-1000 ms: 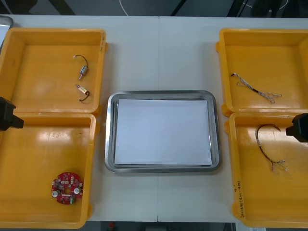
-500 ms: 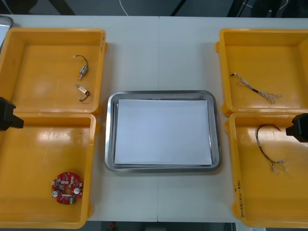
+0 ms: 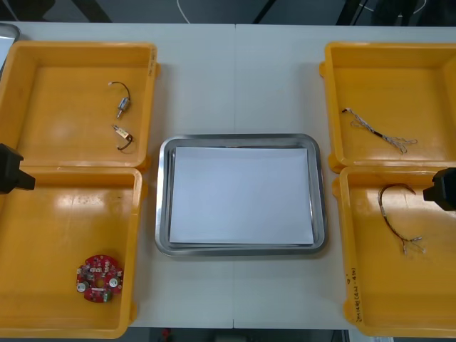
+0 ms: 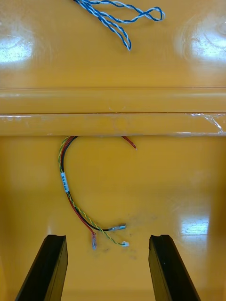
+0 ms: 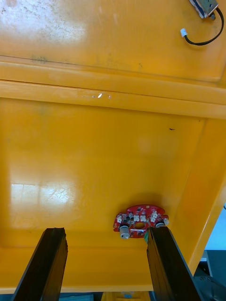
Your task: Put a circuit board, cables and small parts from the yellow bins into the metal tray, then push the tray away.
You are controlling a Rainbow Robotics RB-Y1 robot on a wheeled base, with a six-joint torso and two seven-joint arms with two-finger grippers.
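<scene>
Table (image 3: 235,71) holds metal tray (image 3: 242,140), long axis left-right; left gripper (image 5: 106,231), right gripper (image 4: 107,237) spread, empty.

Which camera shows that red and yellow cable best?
The right wrist view: the red and yellow cable lies close before the open right end effector, strands and ends distinct. The front view shows a thin dark curve in a yellow bin.

Four yellow bins (image 3: 64,228) on a pale table (image 3: 235,78). The round circuit board (image 3: 99,278) is red, speckled silver. The metal tray (image 3: 162,192) gleams silver, white inside. The twisted cable (image 4: 120,16) is blue and white, the other cable (image 4: 70,193) red and yellow.
</scene>
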